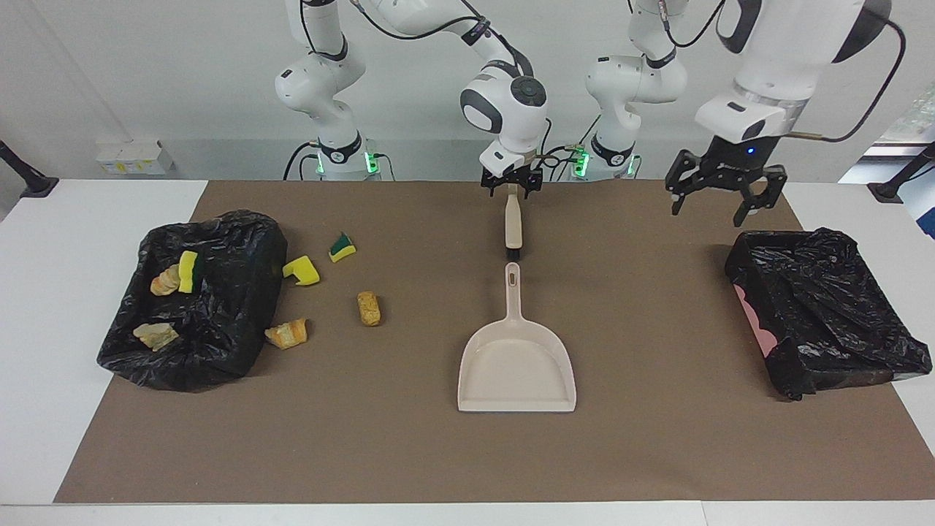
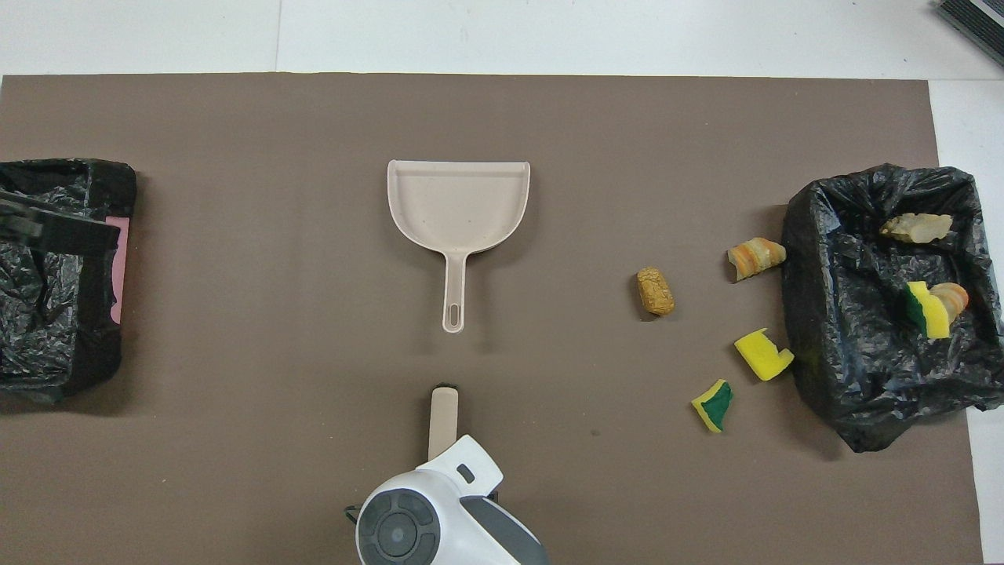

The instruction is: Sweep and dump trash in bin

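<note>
Several scraps of trash lie on the brown mat toward the right arm's end: a green-and-yellow sponge piece [image 1: 342,247], a yellow sponge piece [image 1: 302,270] and two tan chunks [image 1: 369,308] [image 1: 286,334]. Three more sit on a crumpled black bag [image 1: 219,343] beside them. A black-lined bin [image 1: 825,307] with a pink wall stands at the left arm's end. The beige dustpan [image 1: 516,365] lies mid-mat, and a beige brush [image 1: 513,230] lies nearer the robots. My right gripper [image 1: 513,191] is open, straddling the brush handle's end. My left gripper [image 1: 723,201] hangs open over the mat by the bin.
White table [image 1: 95,219] borders the mat at both ends. The dustpan's handle [image 2: 454,294] points at the brush's black bristle tip [image 2: 445,388], with a small gap between them. The right arm's wrist [image 2: 439,518] hides its gripper in the overhead view.
</note>
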Available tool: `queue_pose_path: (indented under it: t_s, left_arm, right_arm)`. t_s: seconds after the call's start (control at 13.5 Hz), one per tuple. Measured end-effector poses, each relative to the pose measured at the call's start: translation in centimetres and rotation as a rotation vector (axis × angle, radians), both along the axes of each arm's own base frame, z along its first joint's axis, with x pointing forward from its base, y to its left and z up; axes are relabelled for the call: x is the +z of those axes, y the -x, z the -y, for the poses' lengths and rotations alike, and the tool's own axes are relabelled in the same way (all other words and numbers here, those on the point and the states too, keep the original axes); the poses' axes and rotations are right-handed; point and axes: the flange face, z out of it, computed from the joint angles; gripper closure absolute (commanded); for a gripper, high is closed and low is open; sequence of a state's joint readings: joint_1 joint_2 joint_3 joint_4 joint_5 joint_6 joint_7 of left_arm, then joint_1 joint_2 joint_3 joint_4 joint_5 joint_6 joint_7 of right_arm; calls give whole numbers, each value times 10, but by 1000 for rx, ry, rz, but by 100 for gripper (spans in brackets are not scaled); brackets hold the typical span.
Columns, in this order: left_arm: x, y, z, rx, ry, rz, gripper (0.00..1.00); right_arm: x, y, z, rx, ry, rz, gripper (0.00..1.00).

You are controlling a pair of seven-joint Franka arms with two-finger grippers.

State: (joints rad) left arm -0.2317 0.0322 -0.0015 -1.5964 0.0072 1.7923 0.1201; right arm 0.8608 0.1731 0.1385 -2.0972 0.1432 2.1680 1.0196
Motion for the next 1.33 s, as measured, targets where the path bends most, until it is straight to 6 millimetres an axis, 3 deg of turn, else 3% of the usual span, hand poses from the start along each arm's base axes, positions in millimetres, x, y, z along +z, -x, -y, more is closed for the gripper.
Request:
queue_pose_path:
  t_s: [0.07,0.3,0.44,0.52,0.67,0.82,0.96,1.11,1.33]
  left_arm:
    - [-18,-5,18,-1,5,1,0]
    - [-65,-13,71,21,25,4,0]
    - [-92,-14,110,48,41,5,0]
    - [-106,-11,129,60,45,-5,0]
    - [-138,-6,171,109,66,-8,0]
    - [-172,6,206,136,77,-19,0]
    - [-202,20,225,142,69,-41,0]
    - [-220,29,229,149,65,-50,0]
    - [-235,35,230,156,71,-46,0]
  right_arm:
    - [1,1,0,-7,-7,-8,22]
    - [6,10,-5,-5,-21,-17,54]
    - [6,19,-5,10,-17,-18,59]
    - [5,25,-5,20,-14,-20,67]
    - [5,32,-4,28,-15,-29,100]
    - [6,32,-3,25,-20,-36,100]
    - [5,30,-1,13,-20,-45,100]
    - [6,22,5,-4,-7,-58,100]
    - [17,-7,29,-63,29,-93,100]
